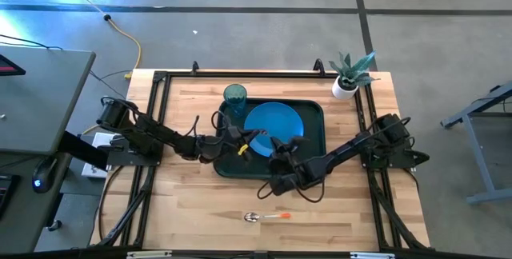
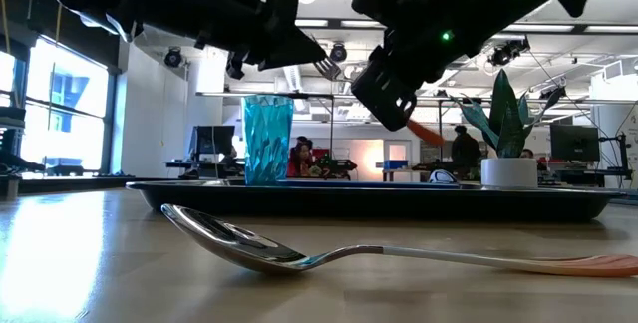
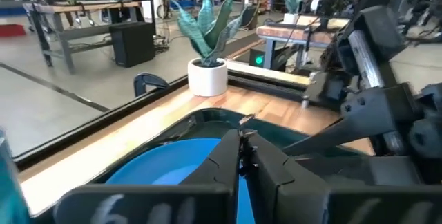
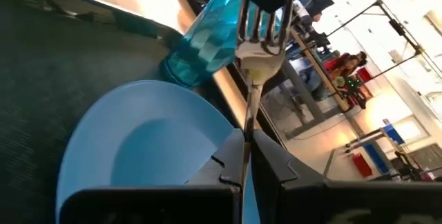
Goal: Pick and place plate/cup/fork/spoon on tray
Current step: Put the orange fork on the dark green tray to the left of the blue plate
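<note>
Gripping the fork by its slim shaft, the right claw is clamped shut on it, tines up, over the blue plate on the tray. The left claw looks closed at the same fork's tine end; likely a handover. The fork seems light, stiff and slick at the metal, so the handle is the better hold. The cup stands at the tray's far left corner. The spoon lies on the worktop, well apart, thin and flat, probably hard to pinch.
</note>
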